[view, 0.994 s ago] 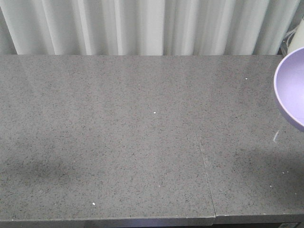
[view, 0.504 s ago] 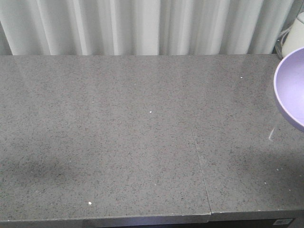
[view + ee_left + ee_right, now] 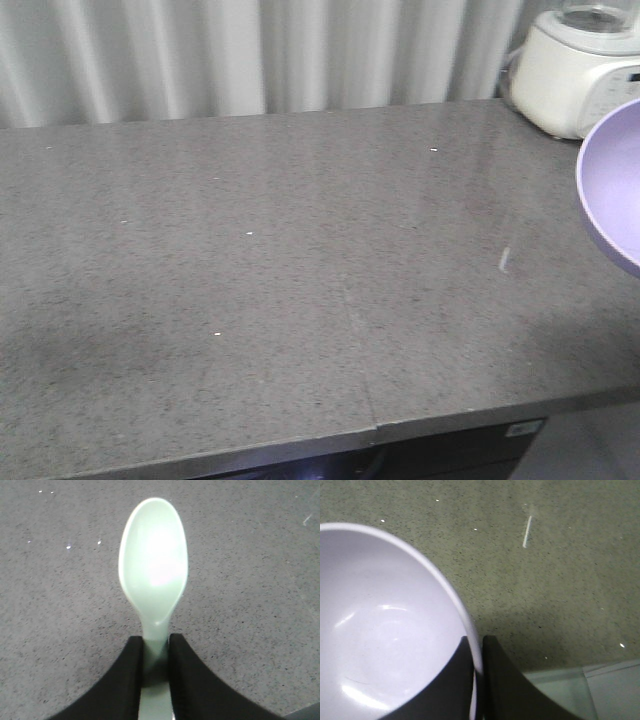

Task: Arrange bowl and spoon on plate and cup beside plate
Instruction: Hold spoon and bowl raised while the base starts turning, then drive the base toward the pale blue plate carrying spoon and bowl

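Note:
The lavender bowl (image 3: pixel 385 630) is held up over the grey counter, my right gripper (image 3: pixel 477 652) shut on its rim with one finger inside and one outside. The bowl (image 3: pixel 612 190) also shows at the right edge of the front view, cut off by the frame. A pale mint-green spoon (image 3: pixel 153 565) points forward above the counter, and my left gripper (image 3: pixel 156 655) is shut on its handle. Neither gripper shows in the front view. The plate and the cup are out of view.
A white kitchen appliance (image 3: pixel 578 70) stands at the back right of the speckled grey counter (image 3: pixel 280 290). A seam (image 3: pixel 355 340) crosses the counter. The counter's front edge (image 3: pixel 450 415) runs along the bottom, with pale floor (image 3: pixel 600 690) beyond it. Curtains hang behind.
The front view has swung to the right: the counter seam and white specks shifted left, and more of the white appliance came into view. The bowl stays at the right edge.

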Available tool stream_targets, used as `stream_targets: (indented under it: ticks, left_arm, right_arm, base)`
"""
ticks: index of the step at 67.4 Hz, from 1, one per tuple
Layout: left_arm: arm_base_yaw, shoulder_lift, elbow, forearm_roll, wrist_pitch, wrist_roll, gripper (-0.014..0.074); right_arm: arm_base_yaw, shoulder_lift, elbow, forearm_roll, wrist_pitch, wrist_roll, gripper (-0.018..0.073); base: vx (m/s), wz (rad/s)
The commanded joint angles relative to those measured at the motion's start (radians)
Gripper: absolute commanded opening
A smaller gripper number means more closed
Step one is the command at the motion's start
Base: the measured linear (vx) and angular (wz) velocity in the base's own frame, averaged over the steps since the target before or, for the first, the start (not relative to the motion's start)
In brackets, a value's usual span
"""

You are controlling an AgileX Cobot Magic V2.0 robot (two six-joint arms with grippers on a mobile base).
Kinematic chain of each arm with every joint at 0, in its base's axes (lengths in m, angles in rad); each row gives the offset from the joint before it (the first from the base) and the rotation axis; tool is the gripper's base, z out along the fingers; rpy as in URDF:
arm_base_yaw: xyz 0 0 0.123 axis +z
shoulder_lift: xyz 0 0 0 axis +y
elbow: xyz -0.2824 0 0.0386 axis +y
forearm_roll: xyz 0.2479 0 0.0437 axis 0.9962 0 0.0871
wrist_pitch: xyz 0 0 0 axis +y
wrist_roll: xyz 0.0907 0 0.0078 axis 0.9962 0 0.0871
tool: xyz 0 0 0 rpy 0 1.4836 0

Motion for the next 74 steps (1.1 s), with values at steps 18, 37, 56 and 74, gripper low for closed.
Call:
stream_targets:
  ticks: [18, 37, 56, 74]
  left_arm:
    - [-0.004, -0.018, -0.028, -0.009, -0.023, -0.005, -0.0006]
    - [-0.004, -0.018, -0.028, -0.009, -0.023, -0.005, -0.0006]
    - [-0.004, -0.018, -0.028, -0.009, -0.023, -0.005, -0.0006]
    - [-0.004, -0.018, -0.028, -0.009, -0.023, -0.005, -0.0006]
  right_arm:
    - [-0.003, -0.010, -0.028, 0.004, -0.061, -0.007, -0.0006]
    - [-0.003, -0.013, -0.028, 0.004, -0.061, -0.007, -0.0006]
    - [-0.003, -0.016, -0.028, 0.004, -0.061, -0.007, -0.0006]
    - [-0.003, -0.016, -0.028, 0.004, -0.061, -0.007, -0.0006]
  base:
    - [-0.03, -0.42]
    - [-0.04, -0.46]
    - [-0.03, -0.39]
    - [-0.01, -0.31]
